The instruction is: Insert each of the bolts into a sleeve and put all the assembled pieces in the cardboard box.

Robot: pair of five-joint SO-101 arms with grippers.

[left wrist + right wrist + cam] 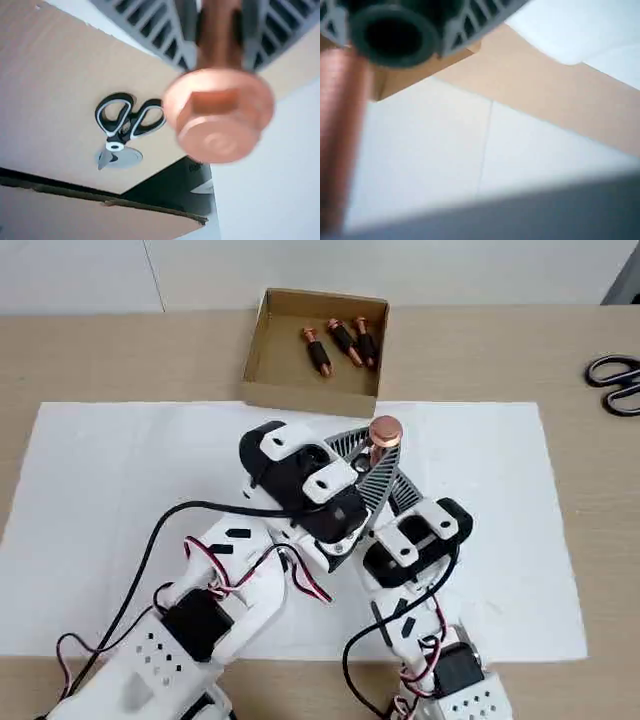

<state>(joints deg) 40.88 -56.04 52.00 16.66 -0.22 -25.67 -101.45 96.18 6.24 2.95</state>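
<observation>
Wrist views: left pincer clamps bolt by shank; right pincer clamps sleeve.

Bright, even light from above.
Faint soft shadows fall on the white paper sheet; the hex-headed copper-coloured metal bolt has a dull sheen; the brown cardboard box is shaded along one inner wall.
</observation>
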